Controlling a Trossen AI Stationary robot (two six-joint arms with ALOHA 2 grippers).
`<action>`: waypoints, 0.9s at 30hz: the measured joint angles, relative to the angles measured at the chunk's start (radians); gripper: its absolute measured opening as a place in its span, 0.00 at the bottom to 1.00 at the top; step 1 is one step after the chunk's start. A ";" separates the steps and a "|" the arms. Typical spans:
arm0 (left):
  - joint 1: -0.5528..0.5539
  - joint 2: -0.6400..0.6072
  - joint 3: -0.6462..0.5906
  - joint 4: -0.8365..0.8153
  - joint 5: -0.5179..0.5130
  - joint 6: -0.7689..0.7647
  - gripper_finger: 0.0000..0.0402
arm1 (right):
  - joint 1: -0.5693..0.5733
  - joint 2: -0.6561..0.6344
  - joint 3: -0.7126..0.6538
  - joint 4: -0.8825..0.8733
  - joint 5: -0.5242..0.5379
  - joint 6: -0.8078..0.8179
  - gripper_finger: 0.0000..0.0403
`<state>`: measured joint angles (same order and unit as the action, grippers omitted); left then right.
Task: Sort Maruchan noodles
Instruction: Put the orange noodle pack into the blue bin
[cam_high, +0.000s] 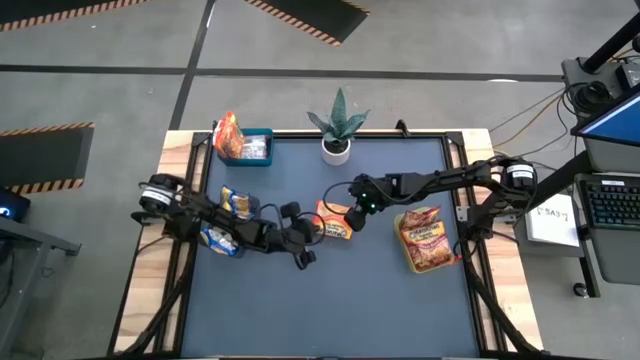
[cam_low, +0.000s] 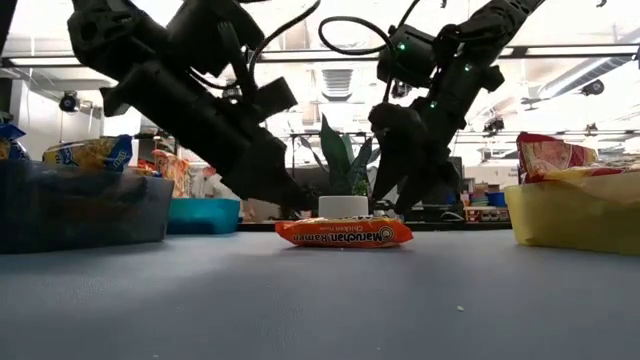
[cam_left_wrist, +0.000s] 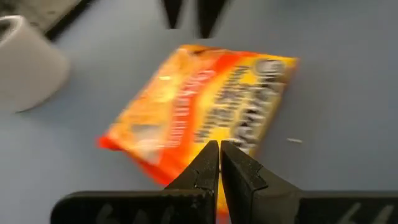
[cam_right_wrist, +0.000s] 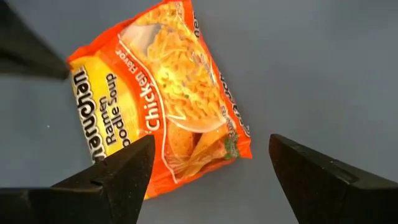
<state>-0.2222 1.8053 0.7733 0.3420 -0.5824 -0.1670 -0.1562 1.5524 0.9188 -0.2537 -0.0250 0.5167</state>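
Near the middle of the tabletop (cam_high: 330, 300), the right pincer (cam_high: 352, 217) hangs over an orange Maruchan chicken packet (cam_high: 333, 223) with its fingers (cam_right_wrist: 118, 177) spread wide, one to either side of the packet's end and not touching it. In the low view the same pincer (cam_low: 400, 165) stands just above and behind the packet (cam_low: 344, 233), which lies flat on the blue surface. The left pincer (cam_high: 303, 258) sits close beside the packet on its other side, fingers (cam_left_wrist: 208, 168) pressed almost together and holding nothing; its tips point at the packet's edge (cam_left_wrist: 199, 118).

Farther out, a yellow bin (cam_high: 412, 258) on the right holds several orange-red packets (cam_high: 425, 238). A dark blue bin (cam_high: 208, 240) under the left arm holds yellow-and-blue packets (cam_high: 236, 202). A lighter blue bin (cam_high: 262, 135) at the far left corner holds more packets, one orange one (cam_high: 228, 135) standing above the rim. A small potted plant (cam_high: 337, 125) in a white pot stands at the far edge, between the bins.
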 joint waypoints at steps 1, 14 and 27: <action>0.007 0.004 -0.001 0.000 -0.019 -0.002 0.00 | 0.000 0.000 0.000 -0.003 0.000 0.000 0.76; 0.030 0.051 -0.057 -0.019 -0.019 -0.128 0.00 | 0.000 0.014 -0.003 0.001 -0.002 0.035 0.76; 0.030 0.109 -0.047 0.015 -0.022 -0.194 0.00 | -0.004 0.076 -0.004 0.021 -0.010 0.043 0.77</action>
<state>-0.1925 1.9144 0.7265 0.3568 -0.6040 -0.3611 -0.1599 1.6281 0.9150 -0.2326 -0.0347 0.5592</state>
